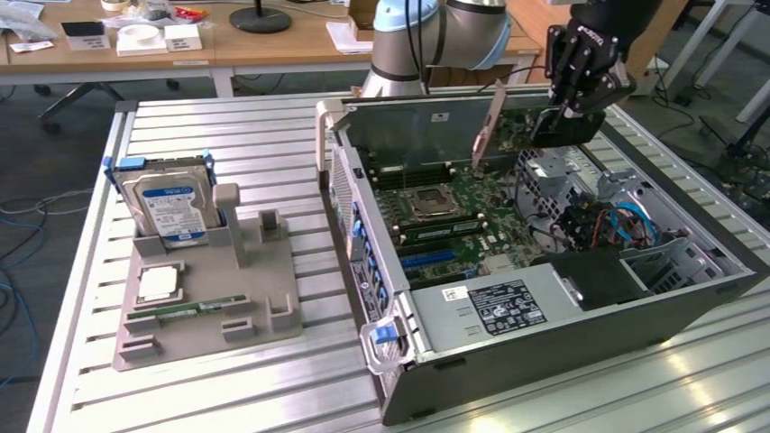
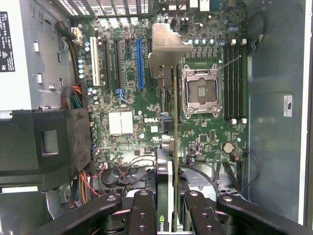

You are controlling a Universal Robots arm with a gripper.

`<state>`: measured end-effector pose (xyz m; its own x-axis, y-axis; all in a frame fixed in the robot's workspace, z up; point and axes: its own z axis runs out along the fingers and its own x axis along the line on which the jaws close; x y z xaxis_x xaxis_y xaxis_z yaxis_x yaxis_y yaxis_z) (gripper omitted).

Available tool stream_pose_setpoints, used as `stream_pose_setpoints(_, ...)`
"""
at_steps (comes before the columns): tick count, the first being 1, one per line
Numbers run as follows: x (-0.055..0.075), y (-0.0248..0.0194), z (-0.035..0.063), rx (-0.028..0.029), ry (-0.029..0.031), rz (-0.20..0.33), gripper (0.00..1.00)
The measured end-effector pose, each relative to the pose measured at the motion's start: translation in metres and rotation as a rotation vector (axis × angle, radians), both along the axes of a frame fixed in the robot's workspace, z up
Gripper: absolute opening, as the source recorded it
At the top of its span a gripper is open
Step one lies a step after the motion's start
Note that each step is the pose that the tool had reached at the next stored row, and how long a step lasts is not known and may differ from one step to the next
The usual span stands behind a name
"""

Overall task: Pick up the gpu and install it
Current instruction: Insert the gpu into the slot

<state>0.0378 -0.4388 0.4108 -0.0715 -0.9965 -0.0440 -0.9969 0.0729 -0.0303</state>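
Item: graphics card (image 1: 515, 126), a thin board with a silvery end bracket (image 2: 166, 46), held on edge inside the open computer case (image 1: 542, 334), above the motherboard (image 2: 127, 98) and, as far as can be judged, not yet seated. Holder: end effector (image 1: 565, 117), its fingers (image 2: 142, 215) pinching the card's upper edge from both sides, seen in the wrist view as dark links flanking the card. Position: in the wrist view the card's edge (image 2: 174, 147) runs between the long blue slot (image 2: 139, 63) and the processor socket (image 2: 200, 90); whether it stands exactly over a slot cannot be told. Step in hand: the pick-up looks done and the install is under way, with the card carried over the board. What the install calls for, by judgement: the card's lower edge parallel to and directly above its slot, the bracket meeting the rear wall of the case, the card upright and not tilted, and pressure straight down. Other stock: a hard drive (image 1: 169, 203) standing in a grey holder (image 1: 241, 289) on the slatted desk (image 1: 241, 126), well apart from the case, at the exterior view's left.
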Motion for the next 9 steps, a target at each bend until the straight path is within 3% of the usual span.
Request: stream_pose_setpoints(9,-0.0011,0.0,-0.0002,-0.0001,0.0,-0.001,0.27)
